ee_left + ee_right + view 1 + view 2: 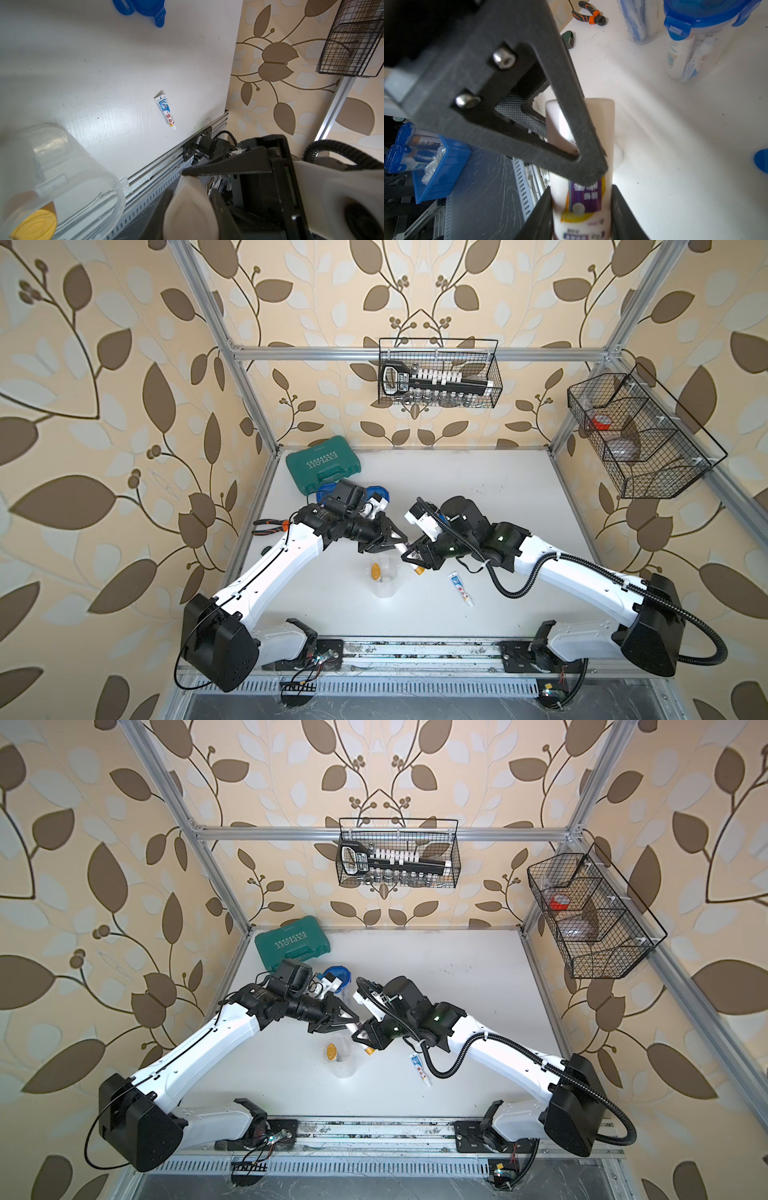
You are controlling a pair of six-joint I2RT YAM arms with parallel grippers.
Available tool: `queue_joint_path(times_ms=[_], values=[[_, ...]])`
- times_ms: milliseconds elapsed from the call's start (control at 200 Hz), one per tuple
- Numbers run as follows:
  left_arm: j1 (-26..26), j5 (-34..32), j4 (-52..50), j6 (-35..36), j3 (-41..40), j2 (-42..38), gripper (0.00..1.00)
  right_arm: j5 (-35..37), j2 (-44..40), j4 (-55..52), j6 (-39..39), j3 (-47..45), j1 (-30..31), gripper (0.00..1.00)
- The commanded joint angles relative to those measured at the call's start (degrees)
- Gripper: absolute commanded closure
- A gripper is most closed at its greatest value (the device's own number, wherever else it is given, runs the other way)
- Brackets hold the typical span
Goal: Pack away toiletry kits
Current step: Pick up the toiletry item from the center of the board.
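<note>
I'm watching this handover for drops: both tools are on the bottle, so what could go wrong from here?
The left tool grips the bottle only near its base; if the right tool releases early, it may slip and fall. Both tools crowd the short bottle and could clash. The open jar nearby could be knocked.

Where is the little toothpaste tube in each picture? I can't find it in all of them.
In a top view: the toothpaste tube lies flat, right of the clear jar.
In a top view: same place, right of that jar.
Left wrist: near the middle, alone on white.
Right wrist: not in it.
Shared landmark: the white bottle, seen in all four.
</note>
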Motion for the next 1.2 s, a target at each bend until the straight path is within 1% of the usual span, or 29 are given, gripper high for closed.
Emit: queue_joint_path(times_ms=[0, 25, 95, 280, 400, 440, 505, 585, 640, 700, 760, 825, 860, 885, 900, 1020, 1195], values=[[0.02, -1.11, -0.69, 1.41, 0.17, -1.54, 0.99, -0.79, -0.09, 1.55, -0.88, 3.48, 0.37, 0.59], [0.11, -1.11, -0.5, 1.32, 0.06, -1.67, 1.0, -0.6, -0.04, 1.54, -0.74, 3.58, 0.31, 0.58], [0.19, -1.35, -0.12, 1.24, -0.04, -1.89, 1.0, -0.27, -0.17, 1.37, -0.39, 3.83, 0.4, 0.54], [0.79, -2.15, -0.37, 1.92, 0.46, -2.05, 1.0, 2.63, -1.55, 1.52, 1.89, 3.54, 0.17, 0.17], [1.81, -3.16, -0.27, 2.12, 1.08, -2.46, 1.0, 3.75, -3.42, 2.15, 5.39, 2.5, -0.75, 0.09], [2.25, -3.52, 0.09, 1.98, 1.36, -2.83, 1.0, 4.63, -4.44, 2.25, 7.42, 1.76, -1.45, 0.07], [3.3, -4.68, 0.73, 1.36, 1.89, -3.52, 1.0, 4.35, -6.25, 2.98, 12.64, -0.02, -4.31, 0.07], [4.76, -5.98, 2.93, 0.52, 2.16, -4.62, 1.0, 2.19, -9.13, 5.27, 20.72, -2.63, -8.21, 0.07], [5.32, -6.98, 5.64, -0.27, 2.33, -5.56, 1.0, -0.77, -10.43, 7.78, 26.21, -4.71, -12.15, 0.07], [5.44, -8.19, 8.65, -1.07, 2.51, -6.24, 1.0, -3.72, -11.21, 11.28, 31.08, -6.28, -14.15, 0.07], [5.63, -9.17, 12.12, -2.38, 2.45, -6.55, 1.0, -5.14, -11.61, 14.46, 33.35, -7.19, -14.3, 0.07], [5.74, -9.29, 17.06, -4.94, 1.65, -6.49, 1.0, -6.77, -11.85, 16.9, 34.48, -7.94, -14.26, 0.07], [5.74, -9.29, 19.54, -5.17, 1.21, -6.25, 1.0, -7.58, -11.94, 18.67, 35.03, -8.69, -14.18, 0.07], [5.75, -9.29, 21.0, -7.64, 1.0, -6.0, 1.0, -8.06, -12.1, 20.06, 34.99, -9.26, -14.17, 0.08], [5.74, -9.21, 21.77, -8.21, 0.87, -5.82, 1.0, -8.35, -12.17, 20.73, 36.53, -9.71, -14.16, 0.08], [5.74, -8.85, 28.0, -12.38, -0.98, -5.49, 1.0, -9.0, -13.23, 27.92, 40.95, -13.19, -14.03, 0.08], [5.73, -8.67, 34.47, -16.54, -4.64, -6.19, 1.0, -11.16, -10.43, 37.41, 45.97, -15.31, -13.74, 0.11]])
